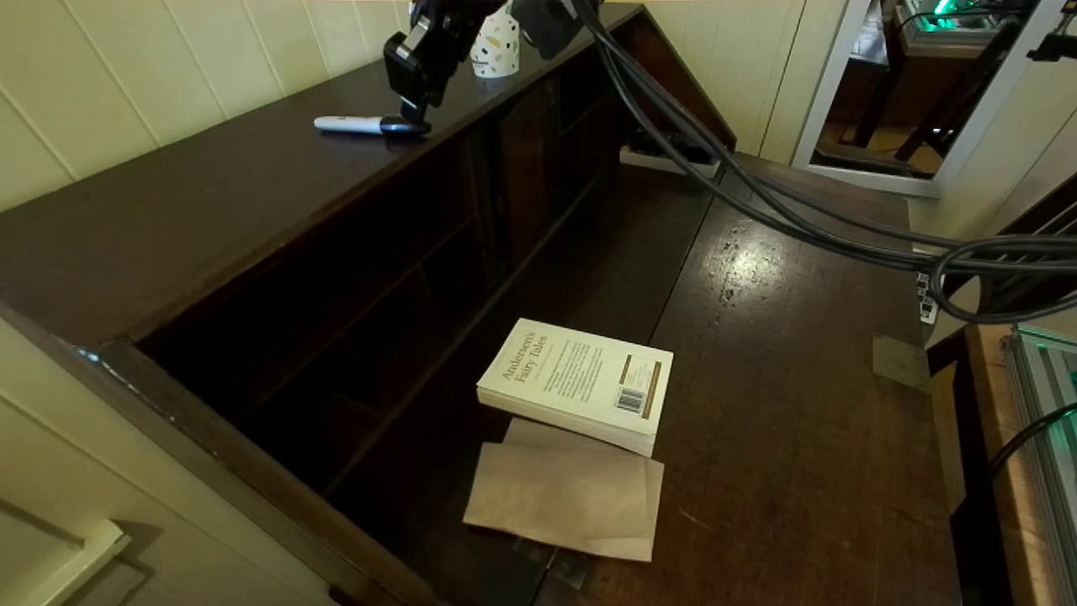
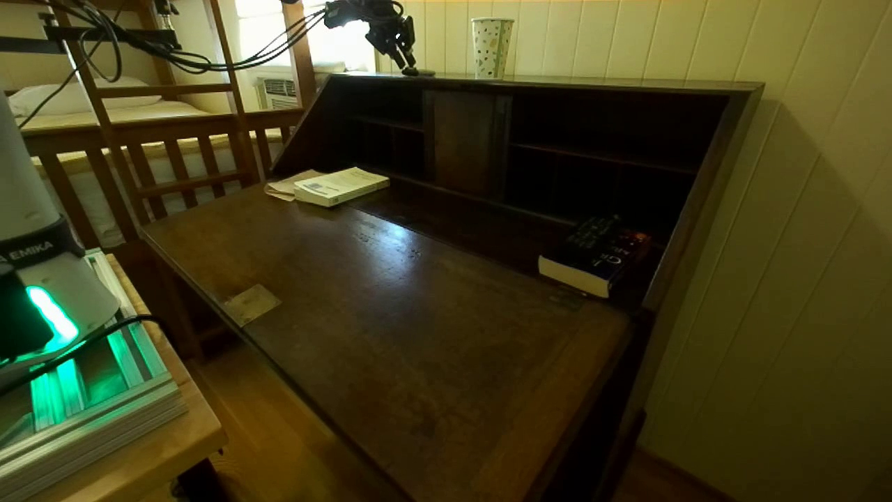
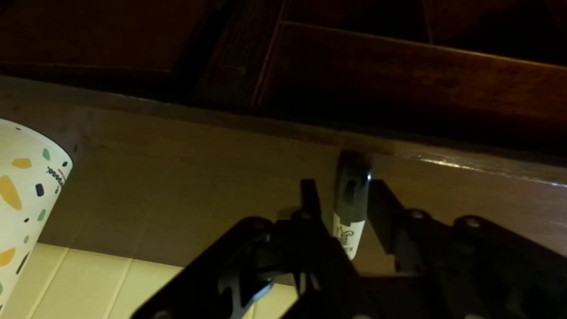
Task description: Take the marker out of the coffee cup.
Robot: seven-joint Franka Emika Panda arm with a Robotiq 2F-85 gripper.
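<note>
The marker [image 1: 347,124], with a white barrel and a black cap, lies flat on top of the desk hutch, outside the cup. In the wrist view the marker [image 3: 350,212] lies between the two fingers of my gripper [image 3: 340,188]. There is a gap to the left finger, and the right finger is close against the cap side. My gripper [image 1: 414,109] is open and low over the cap in an exterior view. The coffee cup [image 2: 492,47], white with coloured speckles, stands upright on the hutch top. It also shows at the wrist view's left edge [image 3: 26,199], and the gripper arm partly hides it elsewhere [image 1: 496,50].
The hutch top [image 1: 210,160] is narrow, with a panelled wall behind and a front edge above open compartments. A white book [image 1: 580,379] and brown paper [image 1: 564,501] lie on the desk below. A dark book [image 2: 596,254] lies at the desk's other end. Cables [image 1: 808,231] hang from the arm.
</note>
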